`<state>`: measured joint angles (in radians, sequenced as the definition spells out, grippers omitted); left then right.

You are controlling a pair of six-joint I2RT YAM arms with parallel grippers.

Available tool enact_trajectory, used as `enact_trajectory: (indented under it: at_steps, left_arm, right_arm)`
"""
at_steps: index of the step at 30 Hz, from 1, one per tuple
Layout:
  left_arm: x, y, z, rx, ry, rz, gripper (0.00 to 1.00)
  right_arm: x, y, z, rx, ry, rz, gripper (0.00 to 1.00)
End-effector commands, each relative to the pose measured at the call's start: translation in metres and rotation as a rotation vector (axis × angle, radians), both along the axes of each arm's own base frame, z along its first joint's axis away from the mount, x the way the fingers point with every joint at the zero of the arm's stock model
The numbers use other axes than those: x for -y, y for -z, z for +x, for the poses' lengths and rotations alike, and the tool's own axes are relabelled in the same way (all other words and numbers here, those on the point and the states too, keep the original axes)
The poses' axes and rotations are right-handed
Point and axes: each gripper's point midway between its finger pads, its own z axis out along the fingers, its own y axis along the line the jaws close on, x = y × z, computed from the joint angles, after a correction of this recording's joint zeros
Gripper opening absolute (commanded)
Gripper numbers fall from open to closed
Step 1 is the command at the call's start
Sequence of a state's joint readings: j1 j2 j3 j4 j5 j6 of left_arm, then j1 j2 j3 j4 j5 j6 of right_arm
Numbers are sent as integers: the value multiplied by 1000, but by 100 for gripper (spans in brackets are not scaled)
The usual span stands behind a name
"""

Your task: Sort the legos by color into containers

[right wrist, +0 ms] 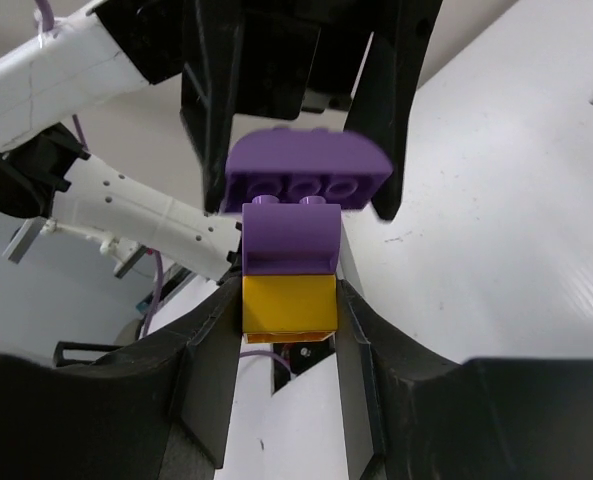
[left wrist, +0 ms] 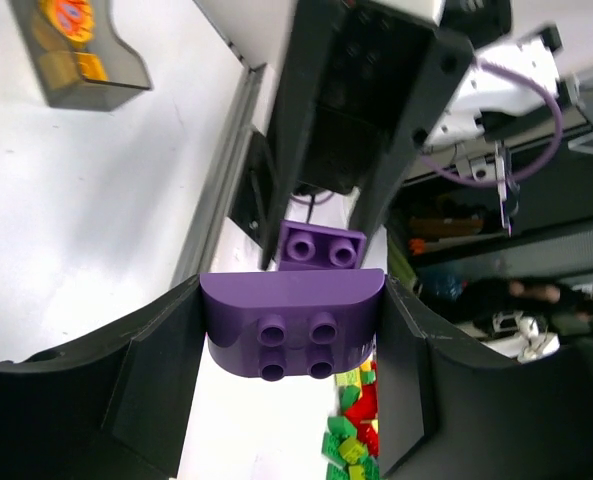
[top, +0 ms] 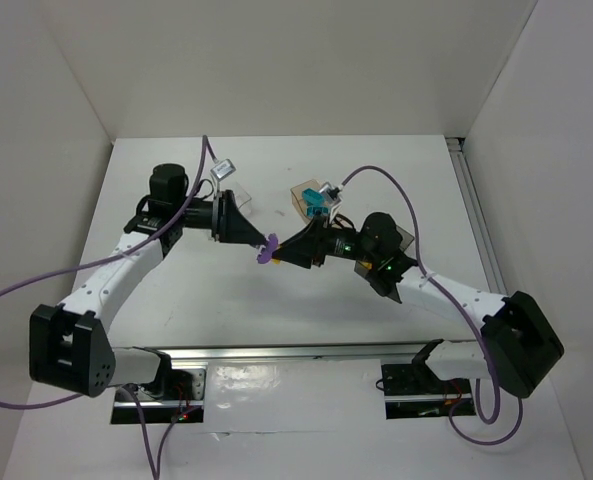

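Above the white counter (top: 176, 300) both arms meet in mid-air, near the clear box (top: 240, 199), tan-orange box (top: 299, 193) and dark grey box (left wrist: 76, 50). Left claw (left wrist: 291, 300) is clenched on a curved purple brick (left wrist: 291, 330). Right claw (right wrist: 288, 300) is clenched on an orange-yellow brick (right wrist: 288, 308) topped by a small purple brick (right wrist: 288, 240). The purple pieces have come apart, bare studs showing. Step judged: separating a mixed stack. Next move calls for carrying the curved purple brick to a container

Purple: curved brick (left wrist: 291, 320), small brick (right wrist: 291, 238); orange-yellow: square brick (right wrist: 288, 308).
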<state>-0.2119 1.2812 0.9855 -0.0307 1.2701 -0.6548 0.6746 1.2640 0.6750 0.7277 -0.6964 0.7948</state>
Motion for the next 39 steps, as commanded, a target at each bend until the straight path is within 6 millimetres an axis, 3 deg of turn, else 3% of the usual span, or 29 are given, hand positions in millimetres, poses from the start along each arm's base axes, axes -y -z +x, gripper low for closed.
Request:
enact_trajectory:
  at_steps: [1, 7, 10, 11, 12, 13, 14, 16, 17, 19, 22, 31, 39]
  left_arm:
    - [2, -16, 23, 74, -15, -24, 0]
    - [6, -1, 49, 29, -36, -7, 0]
    - [1, 12, 75, 6, -147, 79, 0]
    - [0, 12, 91, 3, -195, 121, 0]
    - [-6, 30, 91, -113, -242, 212, 0]
    - [-19, 50, 112, -115, -364, 342, 0]
    - [-26, 46, 125, -109, -421, 399, 0]
    - [-55, 81, 139, -194, -581, 608, 0]
    - [-62, 85, 141, -209, -621, 642, 0]
    - [-89, 96, 151, -236, -748, 729, 0]
    - [-108, 103, 157, -253, -848, 792, 0]
    - [-169, 116, 198, -326, -1094, 980, 0]
    - [-187, 150, 211, -432, -1185, 1096, 0]
  right_arm:
    - [13, -6, 3, 46, 42, 16, 29]
    - [22, 26, 17, -30, 103, -77, 29]
    - [32, 31, 30, -30, 193, -125, 29]
    - [40, 47, 34, -83, 235, -188, 29]
    - [50, 46, 45, -82, 333, -211, 29]
    - [57, 49, 51, -77, 384, -248, 29]
    - [68, 66, 50, -130, 429, -321, 29]
    - [90, 66, 60, -136, 572, -366, 29]
    - [100, 77, 58, -168, 609, -414, 29]
    - [123, 73, 64, -175, 729, -426, 29]
    - [144, 77, 61, -196, 822, -463, 29]
    - [155, 91, 57, -216, 855, -506, 30]
    - [155, 96, 57, -229, 855, -510, 31]
